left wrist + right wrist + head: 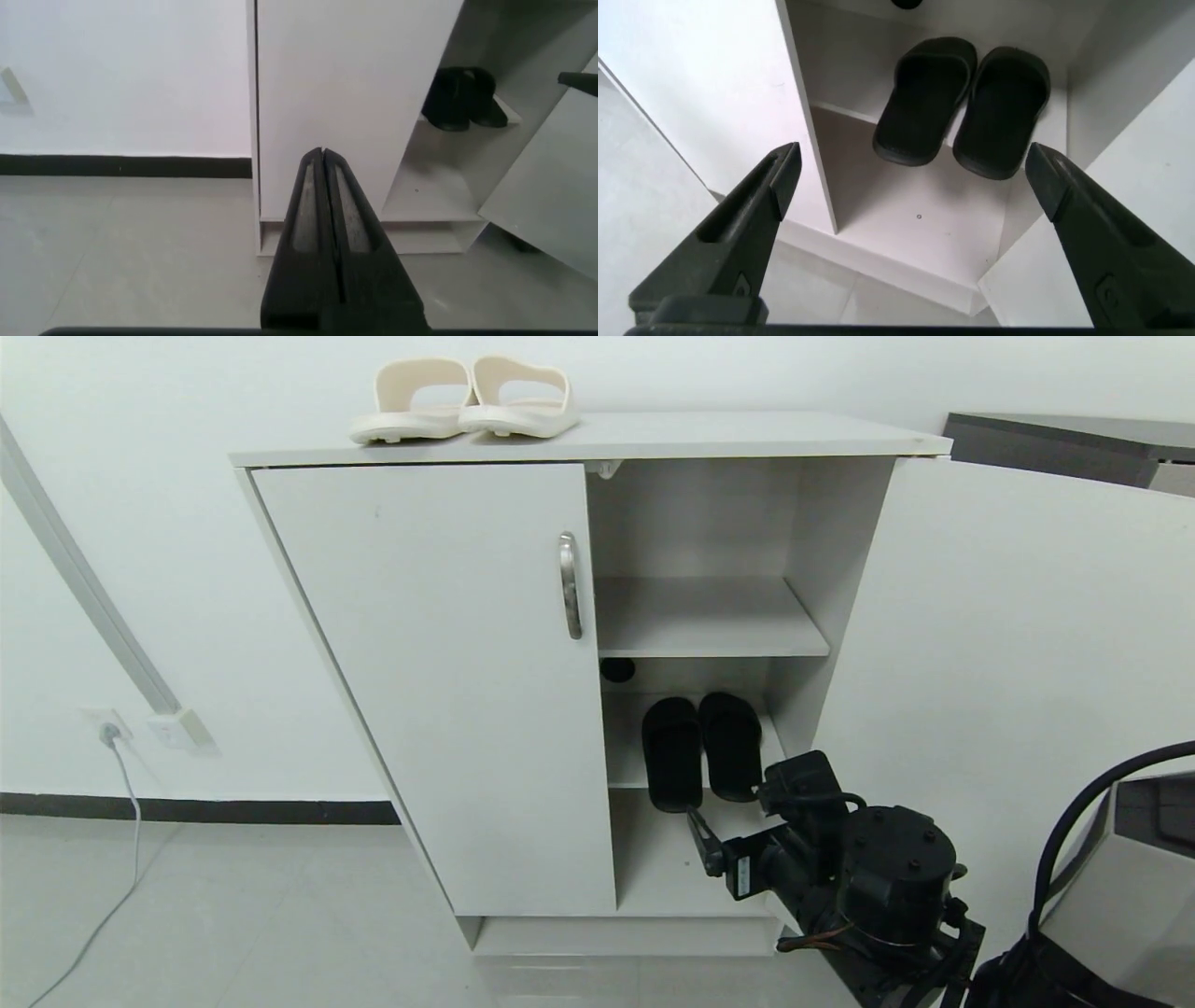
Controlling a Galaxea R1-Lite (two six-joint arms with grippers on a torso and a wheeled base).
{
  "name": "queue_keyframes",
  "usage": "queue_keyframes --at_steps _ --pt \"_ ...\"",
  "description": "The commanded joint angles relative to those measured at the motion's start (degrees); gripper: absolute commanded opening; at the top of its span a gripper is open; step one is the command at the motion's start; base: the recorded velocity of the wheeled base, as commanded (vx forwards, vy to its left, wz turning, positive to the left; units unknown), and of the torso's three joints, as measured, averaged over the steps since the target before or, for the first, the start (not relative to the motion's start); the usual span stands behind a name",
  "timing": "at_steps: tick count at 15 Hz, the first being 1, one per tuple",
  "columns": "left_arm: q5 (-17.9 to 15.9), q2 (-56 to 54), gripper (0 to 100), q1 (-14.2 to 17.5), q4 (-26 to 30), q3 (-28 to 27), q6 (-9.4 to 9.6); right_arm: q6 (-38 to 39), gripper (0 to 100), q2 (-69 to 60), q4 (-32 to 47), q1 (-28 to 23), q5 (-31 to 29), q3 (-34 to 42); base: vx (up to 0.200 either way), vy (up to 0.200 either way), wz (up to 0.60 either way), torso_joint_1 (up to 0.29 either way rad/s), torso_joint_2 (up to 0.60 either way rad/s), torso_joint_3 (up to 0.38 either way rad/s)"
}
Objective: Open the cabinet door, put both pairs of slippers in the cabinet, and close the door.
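A white cabinet [597, 434] stands against the wall with its right door [1008, 663] swung open and its left door [439, 681] closed. A cream pair of slippers [464, 399] lies on the cabinet top at the left. A black pair of slippers [700, 747] [966, 107] [462, 98] rests on the lower shelf, heels over its front edge. My right gripper [733, 821] [913, 159] hangs open just in front of and below them, holding nothing. My left gripper [323, 154] is shut and empty, low above the floor, facing the closed door.
The upper shelf [709, 616] is bare, as is the cabinet's bottom compartment [920, 233]. A metal handle [569, 585] sits on the closed door. A wall socket with a cable [112, 733] is at the left. Dark furniture [1074, 443] stands behind the open door.
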Motion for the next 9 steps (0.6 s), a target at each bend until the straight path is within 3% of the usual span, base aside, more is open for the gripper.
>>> queue_keyframes --at_steps 1,9 --pt "0.00 0.09 0 0.01 -0.01 0.01 -0.01 -0.02 100 0.18 -0.26 -0.09 0.06 0.21 0.000 0.200 0.00 0.012 0.00 0.002" --pt "0.00 0.09 0 0.01 -0.01 0.01 -0.01 -0.28 100 0.18 -0.35 -0.18 0.06 0.74 0.000 0.200 0.00 0.005 0.00 0.001"
